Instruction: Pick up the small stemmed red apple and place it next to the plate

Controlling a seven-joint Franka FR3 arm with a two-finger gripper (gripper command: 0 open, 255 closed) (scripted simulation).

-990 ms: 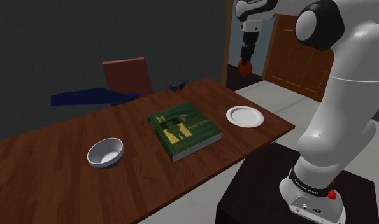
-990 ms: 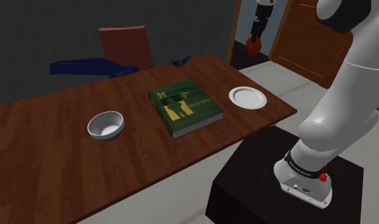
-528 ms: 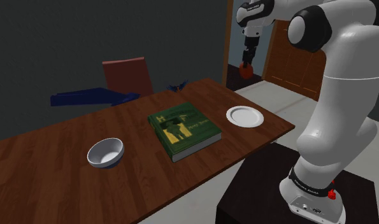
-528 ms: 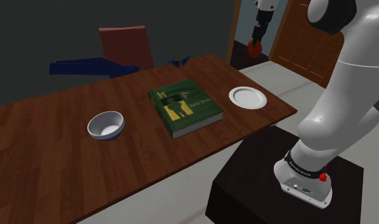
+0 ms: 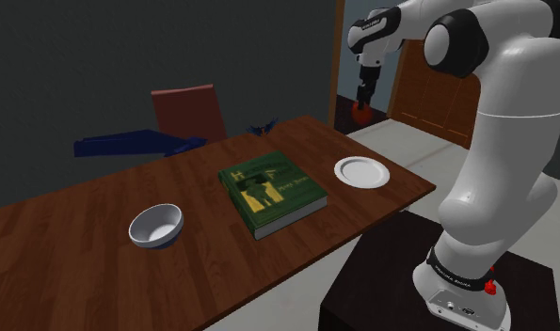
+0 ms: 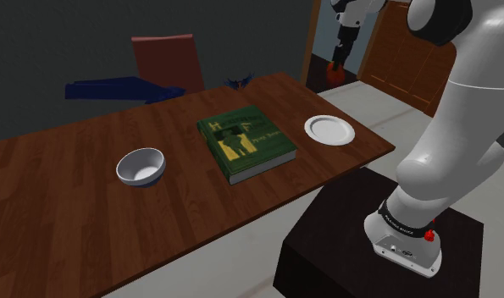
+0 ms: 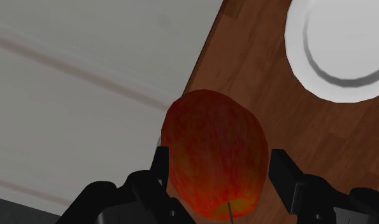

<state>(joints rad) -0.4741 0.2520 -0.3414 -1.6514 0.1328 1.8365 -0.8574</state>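
- Gripper point(image 5: 363, 102) is clenched on the apple point(image 5: 360, 115), high in the upper right of the shoulder view, in front of the doorway
- Wrist view: the red apple fills the gap between the two black fingers point(image 7: 283, 173), thin stem showing at its near end; the grip looks snug
- Plate point(image 5: 362, 172) lies on the table point(image 5: 80, 254) right of centre in the shoulder view, well below the apple; book point(image 5: 272, 191) is to its left, bowl point(image 5: 156, 226) at lower left
- Step in hand, my guess: bring the apple down onto bare wood beside the plate
- To do it well: hold the squeeze steady and lower slowly and straight
- Aim for the wood next to the plate's rim, not on the rim, and not tight to the table edge
- Open only once the apple's underside meets the wood; it's round and could roll off
- Apple vs gripper: between the fingertips, off every surface
- Wrist view puts the table edge right behind the apple and the plate at upper right, so the apple hangs about over the edge, near the plate but not over it
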